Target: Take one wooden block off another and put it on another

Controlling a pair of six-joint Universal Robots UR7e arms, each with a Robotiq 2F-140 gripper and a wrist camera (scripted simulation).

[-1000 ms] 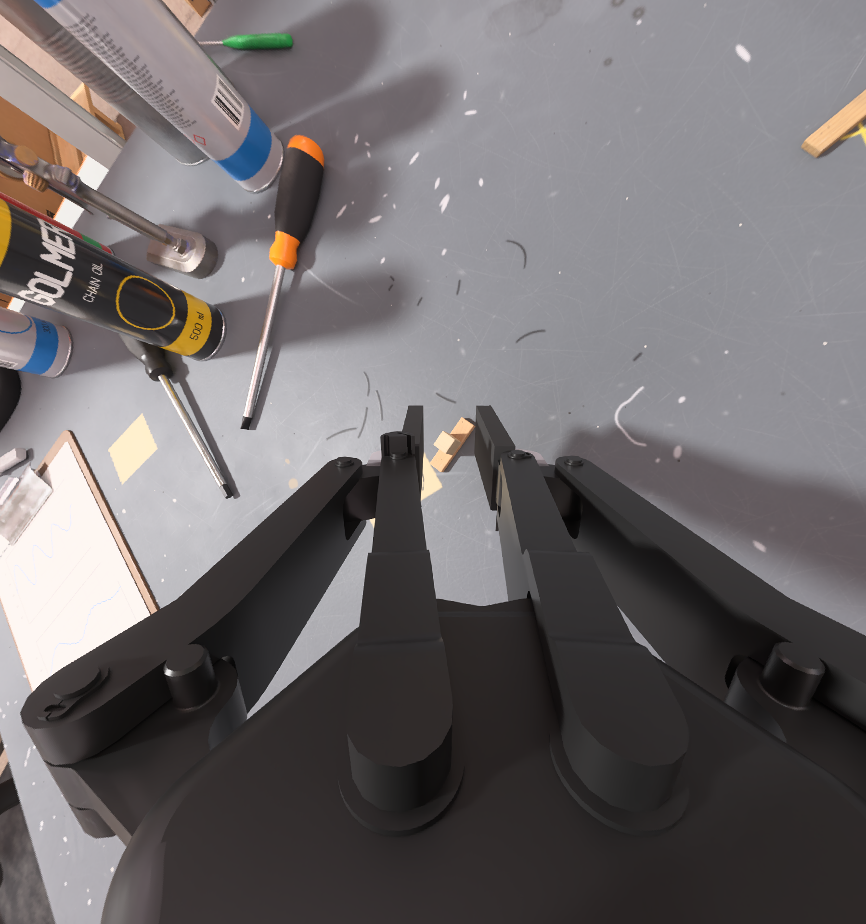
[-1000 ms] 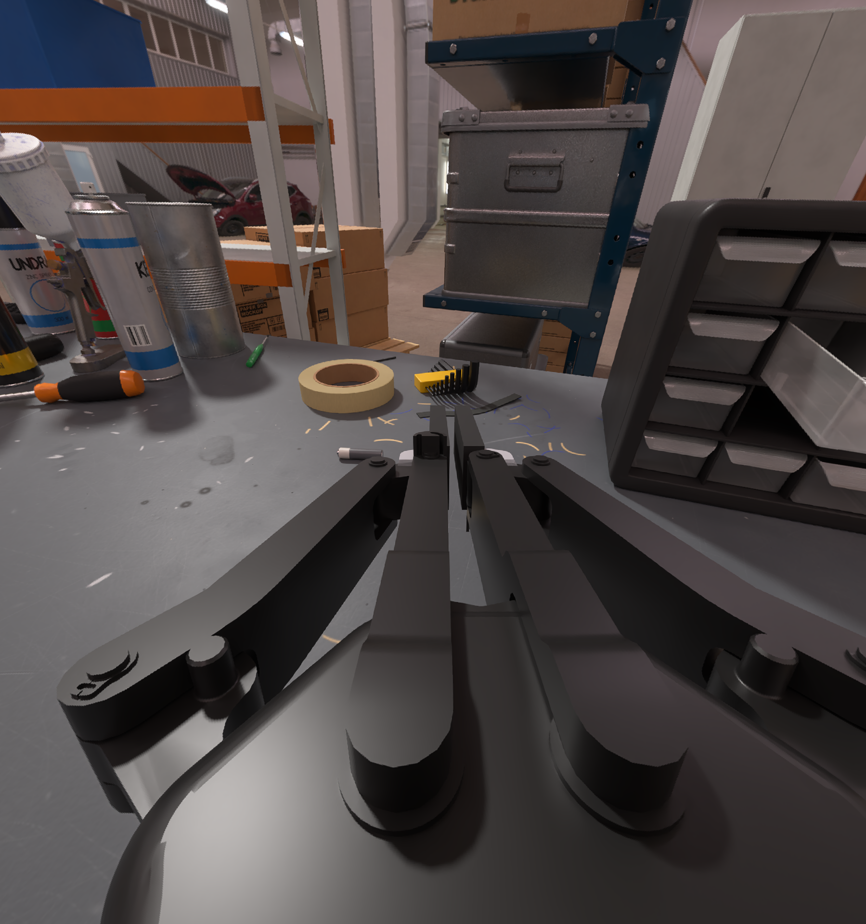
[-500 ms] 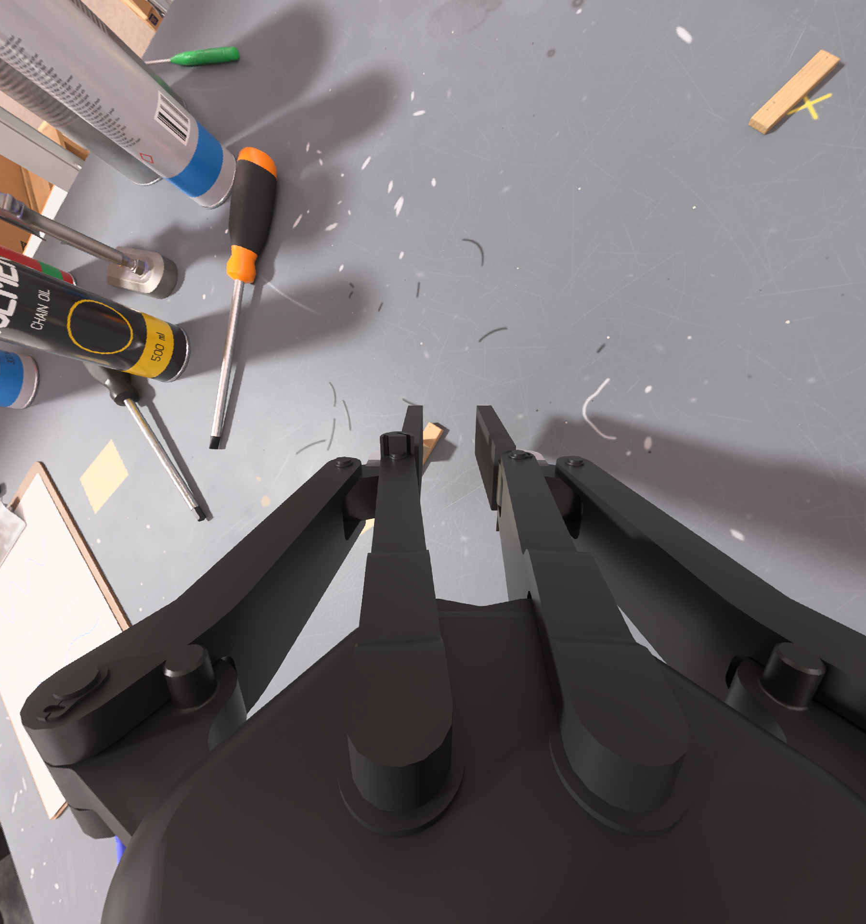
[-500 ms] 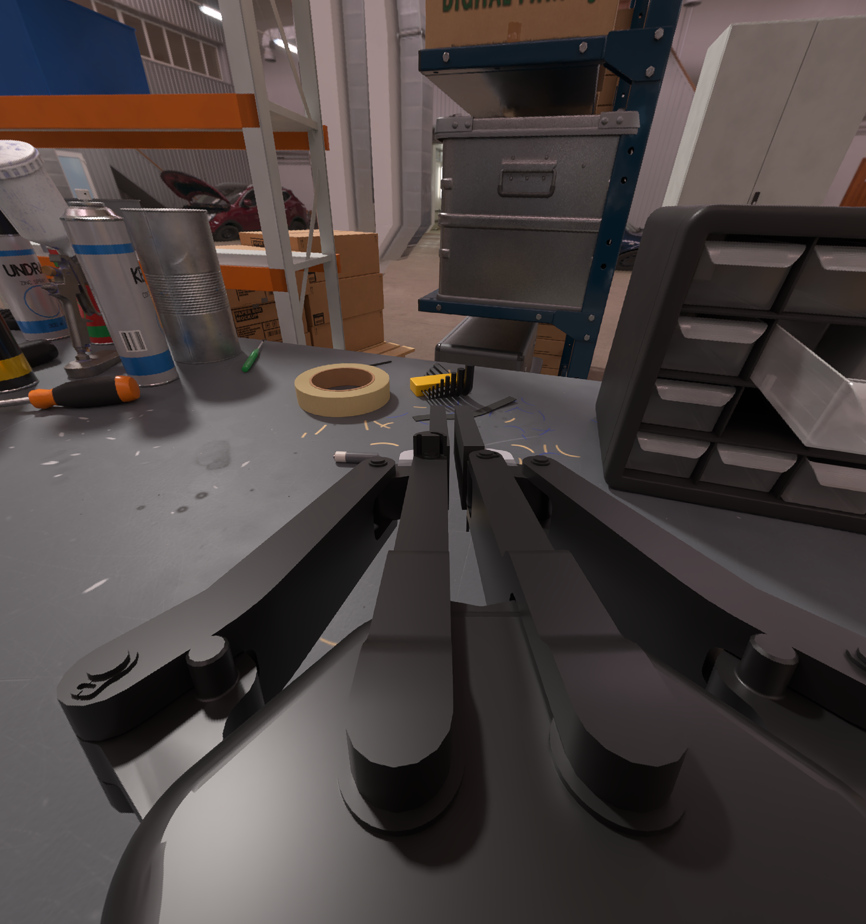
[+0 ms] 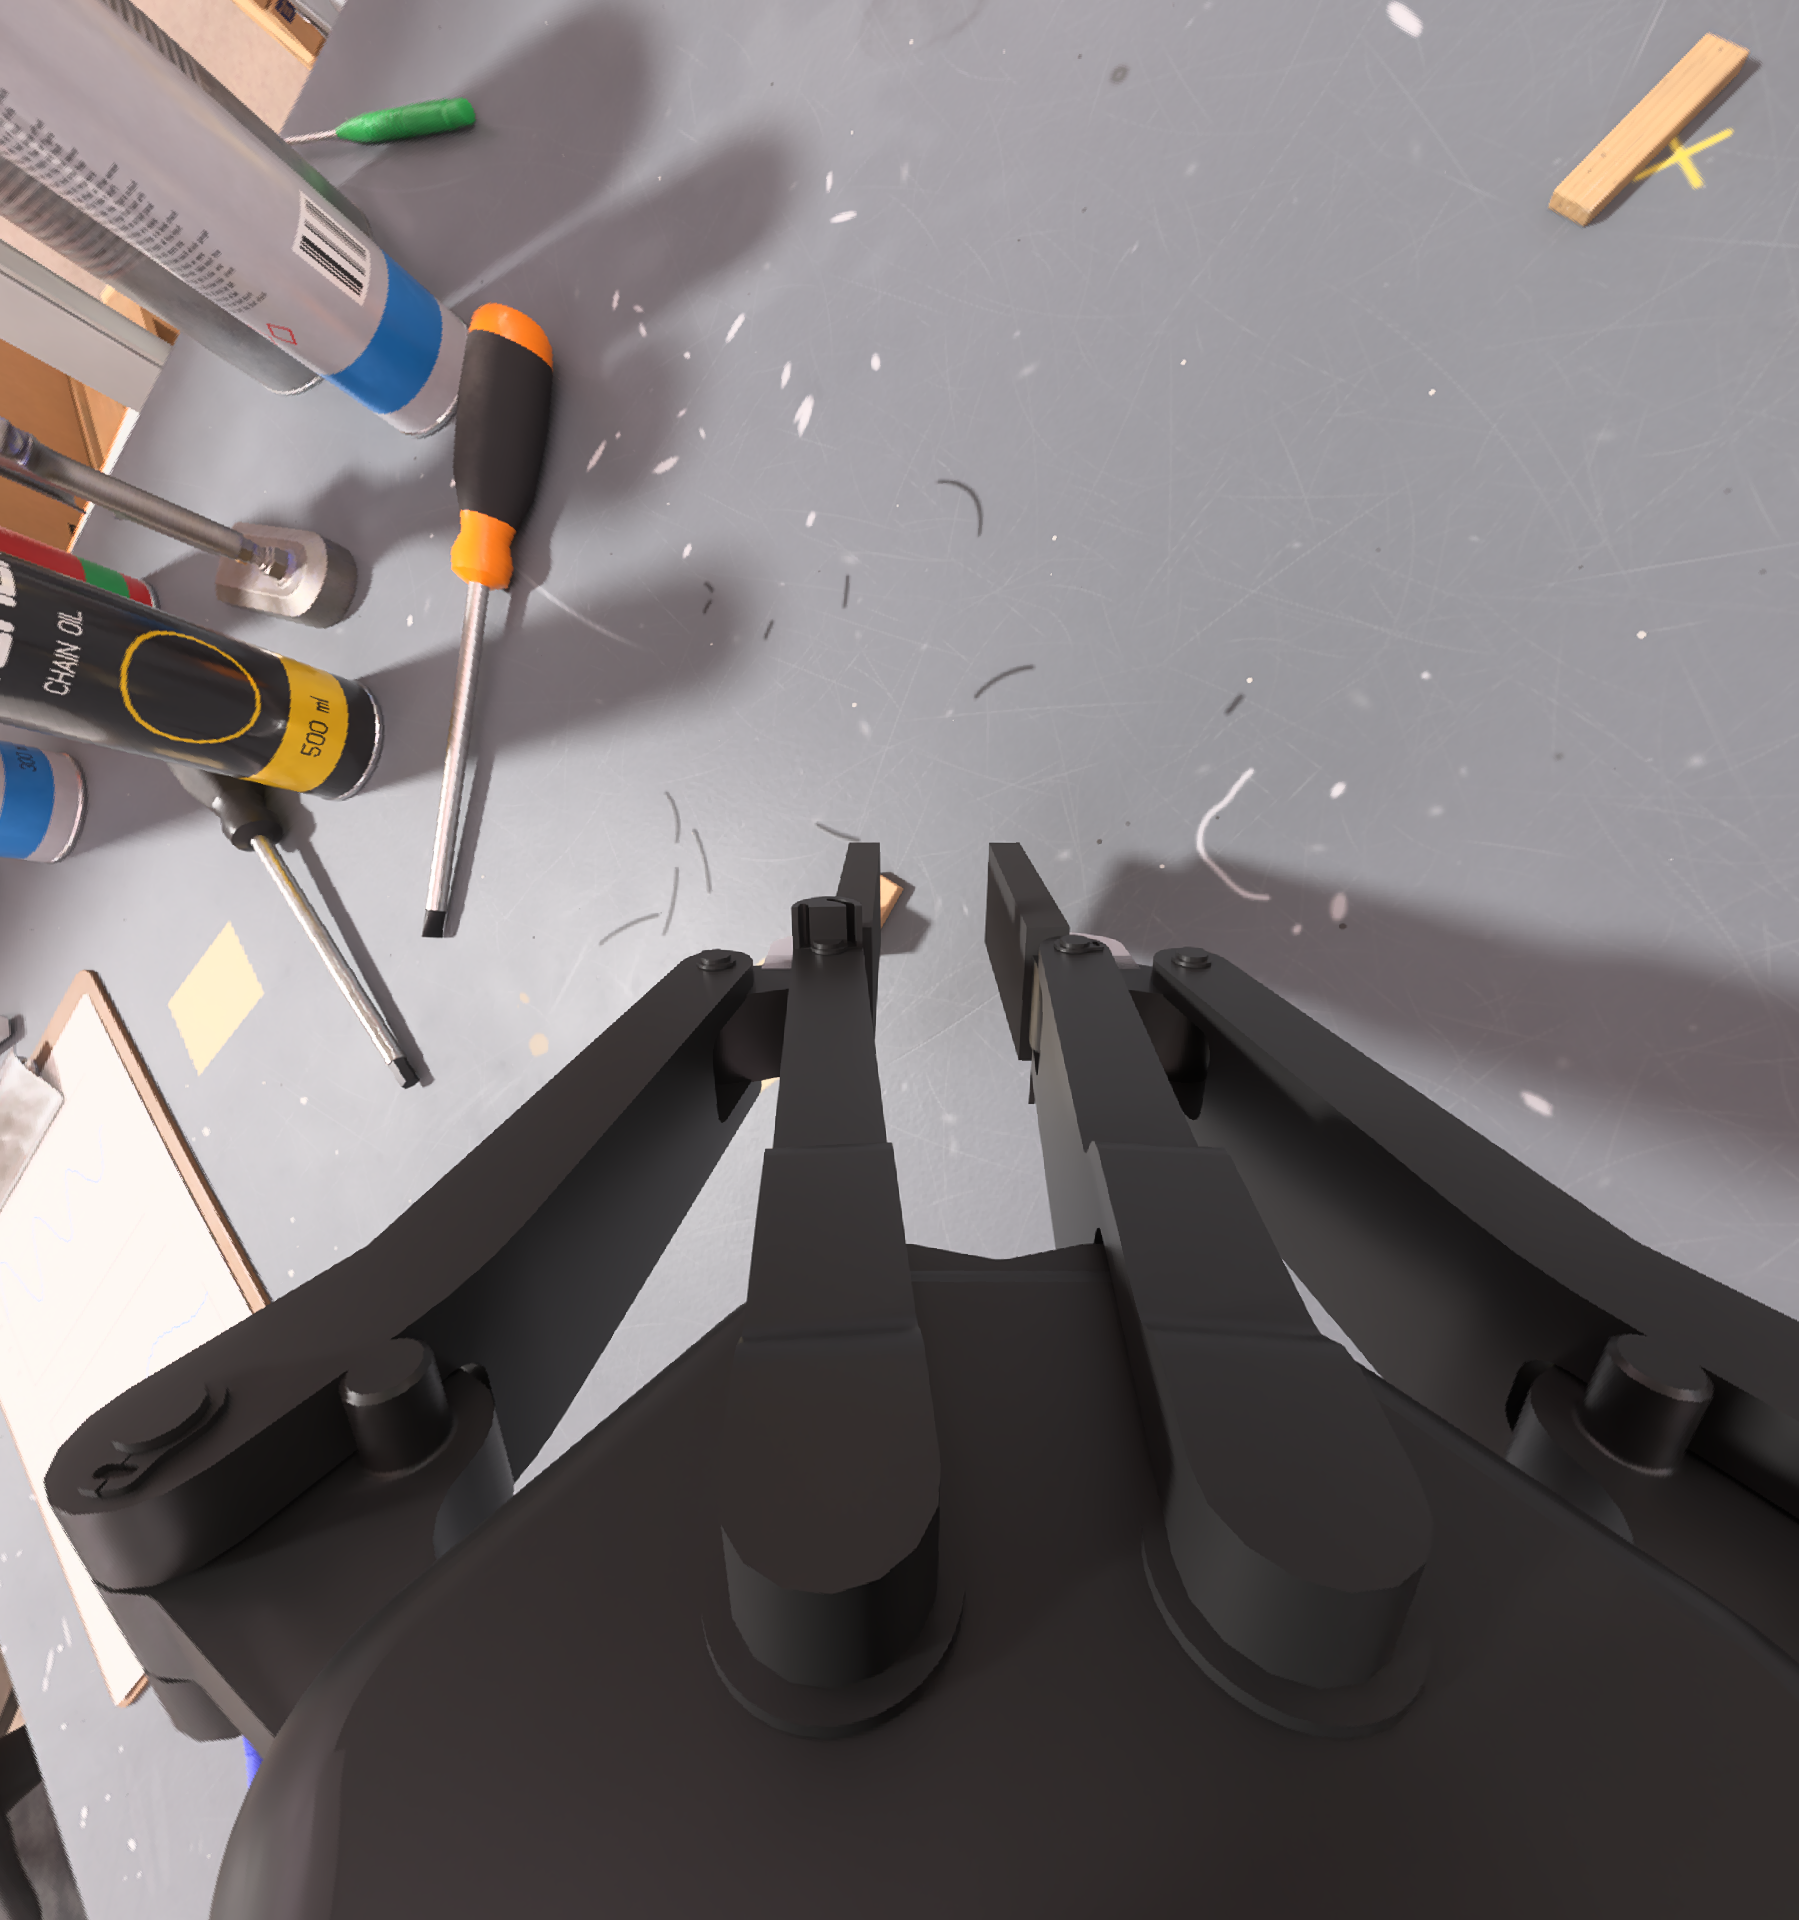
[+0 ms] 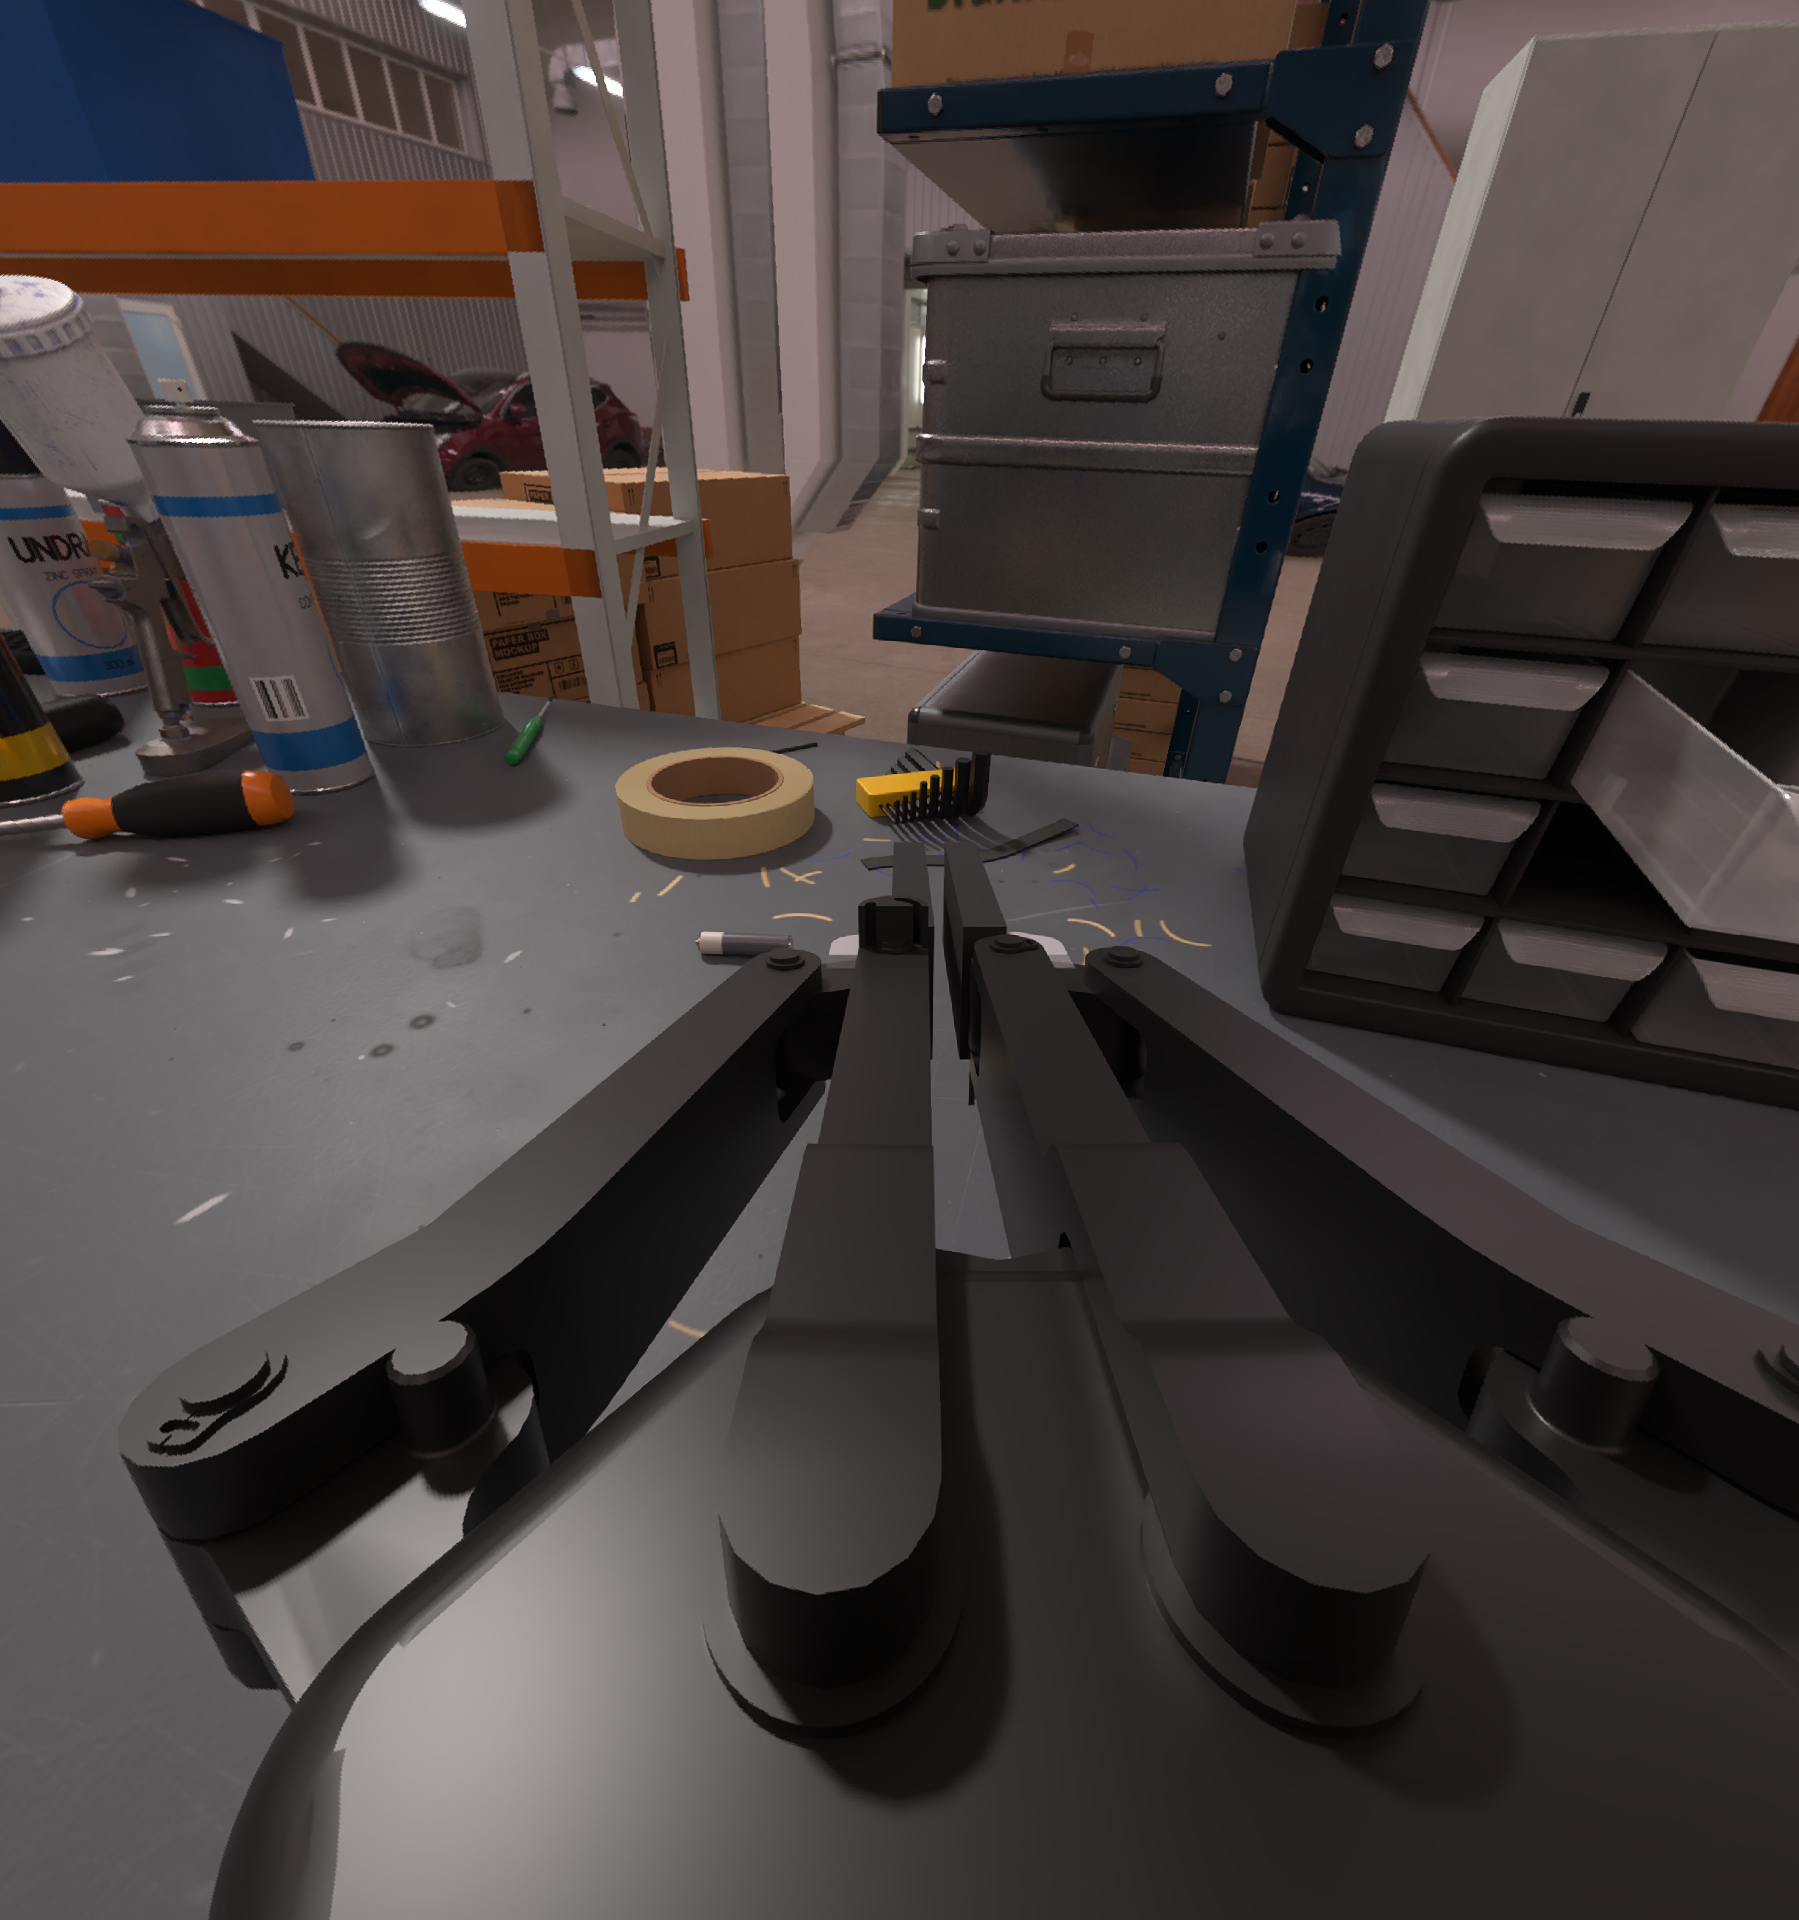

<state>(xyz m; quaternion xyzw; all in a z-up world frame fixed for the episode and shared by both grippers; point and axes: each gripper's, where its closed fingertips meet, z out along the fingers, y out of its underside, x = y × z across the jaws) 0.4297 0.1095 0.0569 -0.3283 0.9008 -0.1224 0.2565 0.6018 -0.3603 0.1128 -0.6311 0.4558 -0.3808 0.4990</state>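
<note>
Grey and scuffed, the table (image 5: pixel 1290 520) fills my left wrist view, and since a second ago it has slid across the lens: the stepped pile of wooden blocks that showed between my fingers then is now almost wholly hidden. Only a corner of a wooden block (image 5: pixel 891 896) peeps out just beside the left finger (image 5: pixel 862 883). I read that as the left gripper (image 5: pixel 931 883) drifting off line, so the pick is not yet set up and I would need to recentre before closing.

That gripper points steeply down at the table, its fingers spread with bare table showing through the gap and nothing held. Farther out on its left lie an orange-and-black screwdriver (image 5: pixel 500 436), a slim screwdriver (image 5: pixel 329 956), a clipboard (image 5: pixel 84 1299) and the spray cans (image 5: pixel 251 717). Far off at the top right rests a thin wooden strip (image 5: pixel 1648 130) on a yellow mark, well apart from the fingers.

My right gripper (image 6: pixel 934 883) has barely shifted in that second. It hangs low and nearly level over the table, fingers drawn almost together with just a sliver between them and nothing held. Beyond its tips sit a roll of masking tape (image 6: pixel 716 800), a yellow hex key set (image 6: pixel 916 795) and, to the right, a dark drawer cabinet (image 6: pixel 1560 727). No block shows there.
</note>
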